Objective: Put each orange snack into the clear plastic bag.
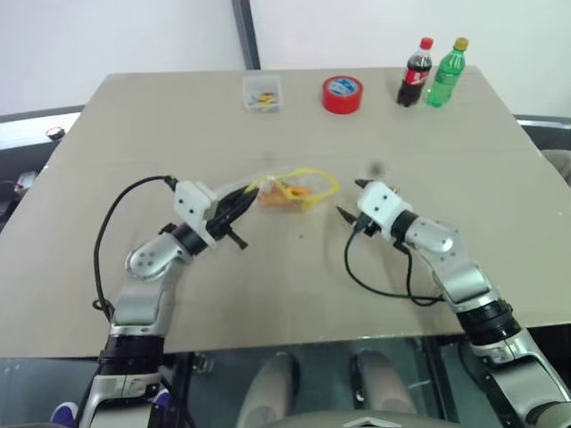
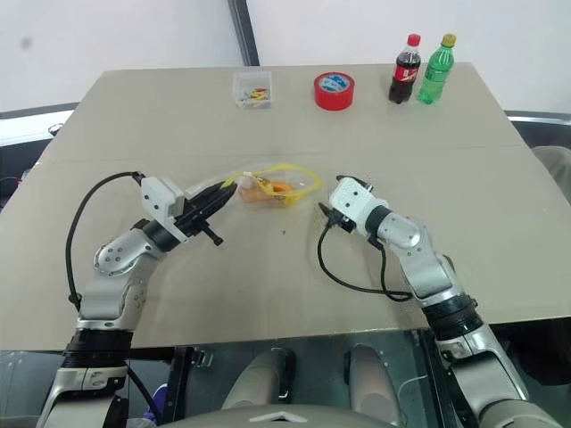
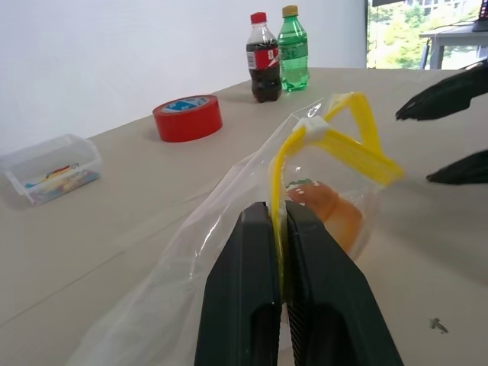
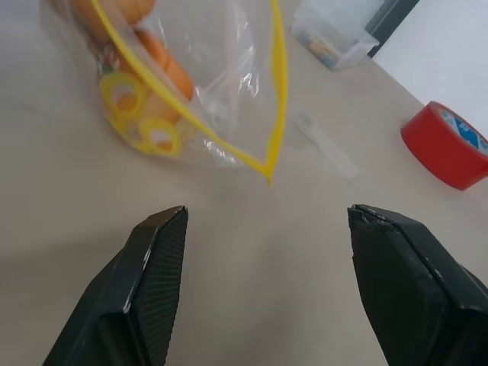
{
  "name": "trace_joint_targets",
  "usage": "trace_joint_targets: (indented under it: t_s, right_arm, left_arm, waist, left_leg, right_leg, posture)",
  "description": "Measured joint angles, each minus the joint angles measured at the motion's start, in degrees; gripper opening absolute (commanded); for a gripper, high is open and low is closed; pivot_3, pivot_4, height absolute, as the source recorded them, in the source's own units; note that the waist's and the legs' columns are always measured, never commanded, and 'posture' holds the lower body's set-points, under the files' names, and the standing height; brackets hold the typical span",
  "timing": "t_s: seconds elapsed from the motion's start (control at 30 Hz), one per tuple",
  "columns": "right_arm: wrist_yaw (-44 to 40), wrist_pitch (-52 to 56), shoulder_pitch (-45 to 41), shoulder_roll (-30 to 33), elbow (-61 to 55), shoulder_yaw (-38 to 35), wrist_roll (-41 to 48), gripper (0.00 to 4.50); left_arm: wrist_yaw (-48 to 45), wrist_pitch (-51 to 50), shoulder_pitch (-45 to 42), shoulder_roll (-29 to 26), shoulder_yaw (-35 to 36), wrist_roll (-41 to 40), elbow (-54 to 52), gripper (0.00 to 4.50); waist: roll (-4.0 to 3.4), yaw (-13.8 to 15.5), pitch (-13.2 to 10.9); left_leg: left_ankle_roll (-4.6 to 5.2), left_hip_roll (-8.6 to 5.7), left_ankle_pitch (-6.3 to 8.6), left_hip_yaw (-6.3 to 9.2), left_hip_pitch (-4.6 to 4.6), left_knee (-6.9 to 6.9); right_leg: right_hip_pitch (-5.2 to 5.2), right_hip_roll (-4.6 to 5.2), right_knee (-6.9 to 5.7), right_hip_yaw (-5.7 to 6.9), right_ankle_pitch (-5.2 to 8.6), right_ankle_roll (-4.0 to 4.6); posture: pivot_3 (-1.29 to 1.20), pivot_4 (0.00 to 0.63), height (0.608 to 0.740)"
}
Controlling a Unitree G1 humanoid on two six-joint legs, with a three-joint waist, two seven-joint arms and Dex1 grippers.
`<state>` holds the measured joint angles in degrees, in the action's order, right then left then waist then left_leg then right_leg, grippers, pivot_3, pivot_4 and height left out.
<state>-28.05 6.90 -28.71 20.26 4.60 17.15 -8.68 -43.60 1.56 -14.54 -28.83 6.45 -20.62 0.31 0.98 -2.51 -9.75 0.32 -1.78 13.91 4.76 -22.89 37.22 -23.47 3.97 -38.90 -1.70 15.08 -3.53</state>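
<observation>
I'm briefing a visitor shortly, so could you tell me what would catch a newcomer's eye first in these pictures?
Mid-table, the clear plastic bag with its yellow-edged mouth draws the eye: the left gripper is shut on its rim, and orange snacks show inside. The right gripper stands open just beside the bag's mouth, holding nothing. Along the far edge sit a red tape roll, a cola bottle and a green bottle.

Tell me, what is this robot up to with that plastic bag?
It is packing orange snacks into a clear plastic bag. The left gripper is shut on the bag's yellow mouth strip, holding it on the table. Orange pieces already sit inside. The right gripper is open and empty, just beside the bag's mouth.
</observation>
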Motion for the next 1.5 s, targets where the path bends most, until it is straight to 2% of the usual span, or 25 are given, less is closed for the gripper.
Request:
trace_joint_targets:
  t_s: [0.17, 0.2, 0.3, 0.37, 0.43, 0.63, 0.73, 0.93, 1.0, 1.1, 1.23, 1.33, 1.37, 1.4, 1.43, 1.47, 1.5]
  right_arm:
    - [0.16, -6.36, -6.5, -2.82, 8.02, 0.2, -0.43, 3.41]
    - [0.01, -7.42, -7.45, -3.39, 9.64, 0.19, -0.27, 2.9]
    - [-0.54, -9.62, -8.52, -3.7, 12.62, 0.19, -0.28, 1.82]
    - [-1.32, -10.64, -8.62, -3.79, 14.13, 0.18, -0.1, 0.78]
    - [-1.78, -11.01, -8.62, -3.79, 14.67, 0.17, 0.05, 0.12]
    - [-2.21, -11.56, -8.67, -2.5, 14.62, -0.93, 0.42, 0.12]
    - [-2.13, -11.62, -9.96, 0.37, 13.71, -3.12, 0.54, 0.12]
    - [-1.54, -10.18, -12.89, 9.31, 7.12, -7.98, 0.0, 0.12]
    - [-1.53, -9.45, -12.98, 10.9, 5.57, -8.9, -0.17, 0.12]
    - [-1.74, -6.9, -11.46, 13.39, 1.62, -10.26, 0.04, 0.12]
    - [-4.88, 0.83, -2.45, 15.89, -10.54, -11.79, 2.11, 0.12]
    - [-8.59, 6.24, 6.84, 18.01, -17.64, -11.4, 3.24, 1.0]
    - [-9.65, 8.38, 10.08, 18.02, -20.32, -11.17, 3.64, 1.63]
    - [-10.02, 9.11, 10.79, 18.02, -21.11, -10.9, 3.95, 1.63]
    - [-10.81, 11.15, 11.92, 18.02, -23.73, -10.89, 4.74, 2.34]
    - [-11.27, 11.91, 12.16, 18.01, -25.19, -10.82, 5.2, 2.65]
    - [-11.92, 13.47, 12.14, 17.93, -28.04, -10.84, 6.41, 2.65]
  left_arm:
    - [-0.79, 0.0, -0.29, -0.01, 0.08, 0.01, 0.25, 0.0]
    - [-0.81, -0.02, -0.33, 0.01, 0.07, 0.01, 0.2, 0.0]
    - [-0.77, -0.19, -0.29, 0.01, 0.11, 0.0, 0.07, 0.0]
    - [-0.43, -0.76, -0.2, 0.03, 0.14, -0.04, -0.68, 0.0]
    - [-0.27, -1.12, -0.14, 0.03, 0.16, -0.24, -1.67, 0.0]
    - [-0.66, -1.47, -0.34, 0.28, 0.14, -2.04, -2.71, 0.0]
    - [-1.45, -2.34, -2.89, 0.17, 0.01, -2.1, -2.62, 0.0]
    - [-2.33, -1.91, -18.27, 1.02, -2.48, -0.18, 6.82, 0.0]
    - [-2.78, -0.98, -20.9, 1.61, -2.99, 0.53, 9.33, 0.0]
    - [-4.69, 1.88, -23.1, 1.76, -4.71, 1.84, 12.15, 0.0]
    - [-7.26, 6.38, -20.34, 1.03, -5.25, 3.62, 12.13, 0.0]
    - [-7.46, 7.71, -13.98, 0.14, -5.17, 4.68, 10.38, 0.0]
    - [-7.39, 7.97, -11.29, 0.14, -5.35, 5.52, 9.37, 0.0]
    - [-7.39, 8.11, -10.66, 0.15, -5.5, 5.83, 9.28, 0.0]
    - [-7.28, 8.12, -10.11, 0.14, -5.89, 6.21, 8.73, 0.0]
    - [-7.26, 8.17, -9.88, 0.14, -5.98, 6.41, 8.06, 0.0]
    - [-7.13, 8.65, -9.59, 0.14, -6.18, 7.09, 6.54, 0.0]
  waist:
    - [0.0, 0.13, 0.0]
    - [0.0, 0.13, 0.0]
    - [0.0, 0.29, 0.0]
    - [0.0, 0.26, 0.0]
    - [0.0, 0.2, 0.0]
    - [0.0, 0.19, 0.0]
    - [0.0, 0.45, -0.02]
    - [0.02, 0.72, -0.02]
    - [0.03, 0.47, -0.02]
    - [0.03, -0.05, -0.02]
    - [0.03, 0.07, -0.02]
    - [0.02, 0.21, -0.02]
    - [0.02, 0.26, -0.03]
    - [0.04, 0.29, -0.04]
    - [0.04, 0.39, -0.06]
    - [0.04, 0.49, -0.06]
    - [0.04, 0.54, -0.06]
  left_leg:
    - [-0.02, 0.03, -0.01, 0.03, -0.01, 0.0]
    - [-0.02, 0.03, -0.01, 0.03, -0.02, 0.0]
    - [-0.02, 0.02, -0.01, 0.04, -0.04, 0.0]
    - [-0.02, 0.02, -0.01, 0.03, -0.04, 0.0]
    - [-0.02, 0.03, -0.01, 0.03, -0.04, 0.0]
    - [-0.01, 0.04, -0.01, 0.03, -0.03, 0.0]
    - [-0.01, 0.01, -0.01, 0.06, -0.08, 0.03]
    - [-0.03, -0.12, -0.02, 0.08, -0.11, 0.07]
    - [-0.12, -0.13, -0.07, 0.04, -0.13, 0.07]
    - [-0.2, -0.07, -0.11, -0.06, -0.13, -0.03]
    - [-0.09, 0.04, -0.05, -0.05, -0.16, -0.07]
    - [0.04, 0.04, 0.02, -0.04, -0.19, -0.02]
    - [0.05, 0.03, 0.03, -0.04, -0.21, 0.03]
    - [0.05, 0.03, 0.03, -0.03, -0.19, 0.12]
    - [0.05, 0.02, 0.03, 0.0, -0.2, 0.15]
    - [0.05, 0.02, 0.03, 0.04, -0.17, 0.16]
    - [0.05, 0.03, 0.02, 0.08, -0.12, 0.18]
  right_leg:
    - [0.0, 0.0, 0.04, 0.0, 0.0, 0.0]
    - [0.0, 0.01, 0.05, 0.0, 0.0, 0.0]
    - [0.0, 0.04, 0.07, 0.0, 0.0, 0.0]
    - [0.0, 0.04, 0.07, -0.01, 0.0, 0.0]
    - [-0.01, 0.03, 0.05, -0.01, 0.0, 0.0]
    - [0.0, 0.02, 0.05, -0.01, 0.0, 0.0]
    - [0.0, 0.04, 0.05, 0.03, 0.0, 0.0]
    - [0.01, 0.03, 0.07, 0.1, 0.0, 0.0]
    - [0.0, 0.03, 0.1, 0.07, 0.0, 0.0]
    - [-0.04, 0.02, 0.17, -0.03, 0.01, 0.0]
    - [-0.04, 0.0, 0.28, -0.04, 0.01, 0.0]
    - [-0.03, 0.05, 0.3, -0.06, 0.01, -0.01]
    - [-0.04, 0.06, 0.26, -0.06, 0.0, -0.01]
    - [-0.03, 0.05, 0.16, -0.06, 0.0, -0.01]
    - [-0.03, 0.05, 0.09, -0.04, 0.0, -0.01]
    - [-0.01, 0.05, 0.06, 0.0, 0.0, -0.02]
    - [0.04, 0.03, 0.04, 0.03, 0.0, -0.02]
  posture:
    - [0.0, 0.15, 0.74]
    - [0.0, 0.15, 0.74]
    - [0.0, 0.15, 0.74]
    - [0.0, 0.15, 0.74]
    - [0.0, 0.15, 0.74]
    - [0.0, 0.15, 0.74]
    - [0.0, 0.15, 0.74]
    - [0.0, 0.15, 0.74]
    - [0.0, 0.15, 0.74]
    - [0.0, 0.15, 0.74]
    - [0.0, 0.15, 0.74]
    - [0.0, 0.15, 0.74]
    - [0.0, 0.15, 0.74]
    - [0.0, 0.15, 0.74]
    - [0.0, 0.15, 0.74]
    - [0.0, 0.15, 0.74]
    - [0.0, 0.15, 0.74]
